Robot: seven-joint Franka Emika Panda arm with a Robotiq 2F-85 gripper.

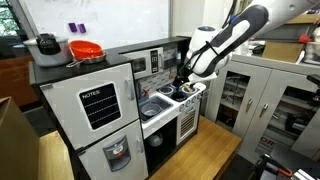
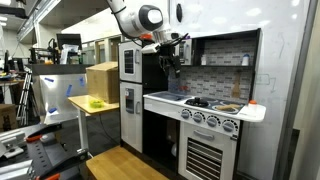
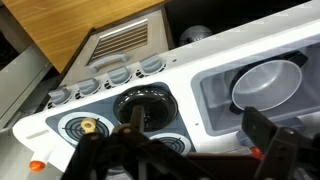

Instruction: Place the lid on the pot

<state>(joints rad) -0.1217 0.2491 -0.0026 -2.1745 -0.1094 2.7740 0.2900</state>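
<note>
Wrist view: the claw (image 3: 190,140) is hanging over the stove bench (image 3: 190,85), spread wide and gripping nothing. The lid (image 3: 140,103), probably the shiny-rimmed disc, is lying on a burner just beyond its tips. The pot (image 3: 265,85) is sitting apart, off sideways in the sink recess (image 3: 215,95).

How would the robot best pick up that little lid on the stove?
Probably by the small knob at its centre, coming straight down from above. The lid lies flat on the stove, so its thin rim offers little to pinch, while the knob appears to stick up. The picture is blurry, so that is a guess.
</note>
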